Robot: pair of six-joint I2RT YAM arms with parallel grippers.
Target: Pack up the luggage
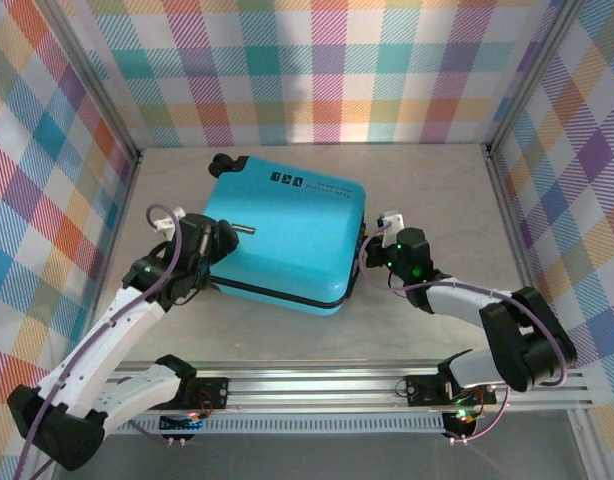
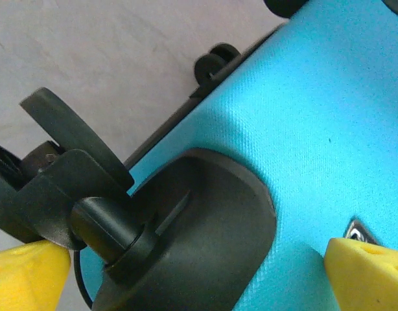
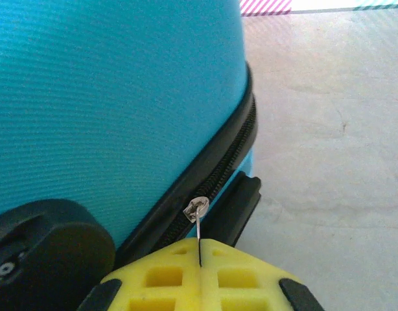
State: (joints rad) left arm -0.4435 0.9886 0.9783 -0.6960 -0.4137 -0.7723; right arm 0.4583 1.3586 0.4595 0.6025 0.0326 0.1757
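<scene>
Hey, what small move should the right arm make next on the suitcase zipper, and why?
Probably draw the zipper pull a little further along the black zipper band. The right gripper is shut on the pull at a corner of the closed luggage, while the left gripper stands open astride a wheel mount, gripping nothing.

luggage (image 1: 287, 235) mid-table (lid closed), open table (image 1: 437, 185) around

left gripper (image 2: 199, 275): jaws spread wide | right gripper (image 3: 199, 259): pinched closed
</scene>
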